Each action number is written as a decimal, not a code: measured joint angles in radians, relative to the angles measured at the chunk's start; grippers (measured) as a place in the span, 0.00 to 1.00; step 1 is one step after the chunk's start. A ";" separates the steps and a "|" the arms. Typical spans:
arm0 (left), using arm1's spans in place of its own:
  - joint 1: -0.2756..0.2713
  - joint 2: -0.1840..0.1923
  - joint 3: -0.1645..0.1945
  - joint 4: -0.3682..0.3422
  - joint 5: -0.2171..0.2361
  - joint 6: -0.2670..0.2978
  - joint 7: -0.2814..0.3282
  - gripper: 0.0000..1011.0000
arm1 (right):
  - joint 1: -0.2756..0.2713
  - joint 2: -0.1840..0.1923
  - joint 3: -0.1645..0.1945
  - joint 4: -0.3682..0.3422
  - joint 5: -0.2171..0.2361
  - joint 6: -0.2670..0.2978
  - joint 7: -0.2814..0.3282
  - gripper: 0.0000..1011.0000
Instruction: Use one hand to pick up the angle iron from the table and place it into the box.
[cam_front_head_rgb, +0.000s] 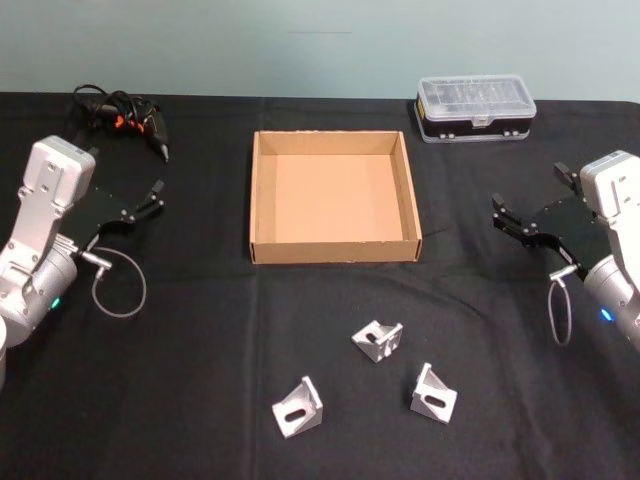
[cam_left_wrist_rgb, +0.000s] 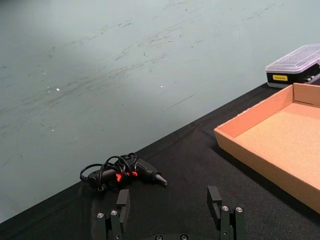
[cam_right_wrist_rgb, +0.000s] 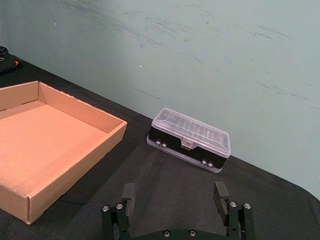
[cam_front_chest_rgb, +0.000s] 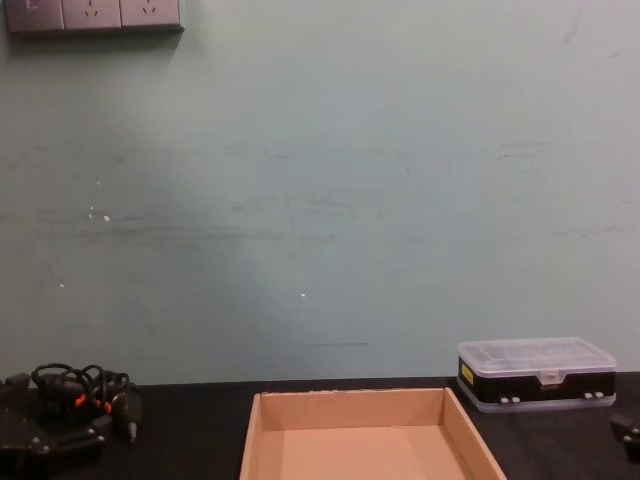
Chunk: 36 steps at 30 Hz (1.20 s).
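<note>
Three angle irons lie loose on the black table (cam_front_head_rgb: 200, 330), well apart from both grippers. The head view sets them out in front of the box (cam_front_head_rgb: 335, 250): the middle angle iron (cam_front_head_rgb: 378, 340) is nearest its front wall, with the left angle iron (cam_front_head_rgb: 298, 408) and the right angle iron (cam_front_head_rgb: 433, 393) closer to the robot. None is in the box, whose tan floor is bare.

From above, the left gripper (cam_front_head_rgb: 153, 198) hangs off the box's left side and the right gripper (cam_front_head_rgb: 500, 217) off its right. The wrist views add the detail: the left gripper (cam_left_wrist_rgb: 168, 197) has its jaws wide apart with nothing between them, a corded power tool (cam_left_wrist_rgb: 125, 172) beyond them, and the right gripper (cam_right_wrist_rgb: 174, 190) is likewise spread and holds nothing, facing the clear-lidded organiser case (cam_right_wrist_rgb: 190, 140).

The chest view takes the scene side-on — the box's (cam_front_chest_rgb: 345, 400) low walls, the case (cam_front_chest_rgb: 535, 372) at right, the tool (cam_front_chest_rgb: 85, 390) at left, and wall sockets (cam_front_chest_rgb: 92, 13) high up.
</note>
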 joint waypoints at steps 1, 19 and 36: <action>0.000 0.000 0.000 0.000 0.000 0.000 0.000 1.00 | 0.000 0.000 0.000 0.000 0.000 0.000 0.000 0.99; 0.000 0.000 0.000 0.000 0.000 0.000 0.000 1.00 | -0.001 -0.002 0.005 -0.002 0.001 0.000 0.001 0.99; 0.000 0.000 0.000 0.000 0.000 0.000 0.000 1.00 | -0.104 0.066 0.099 -0.179 0.100 0.031 0.135 0.99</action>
